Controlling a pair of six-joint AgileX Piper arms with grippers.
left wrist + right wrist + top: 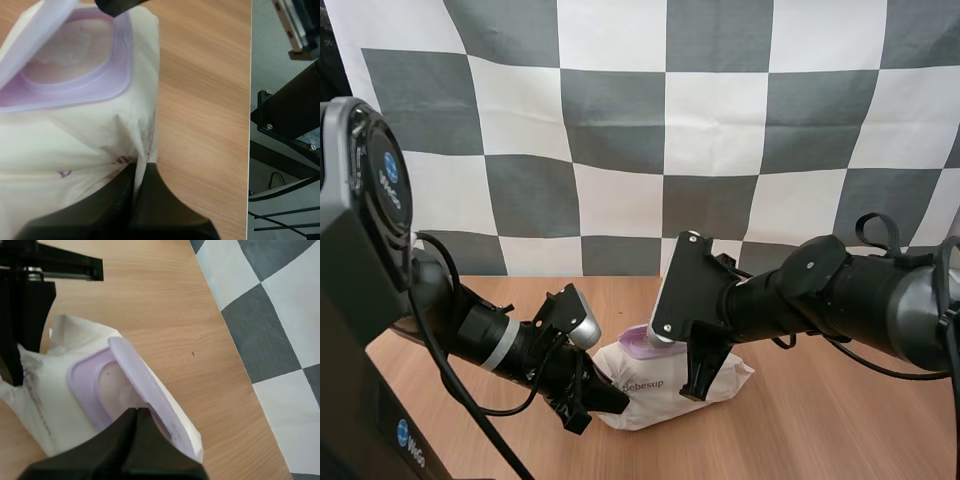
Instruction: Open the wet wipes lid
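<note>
Well, the soft, light wipes pack (665, 395) lies mid-desk (820, 430), its crimped end clamped in the left tool (136, 172). The right tool (136, 411), fingers together, noses under the thin lilac lid (150, 390), which stands tilted up; its stiff free lip looks the best hold.
</note>
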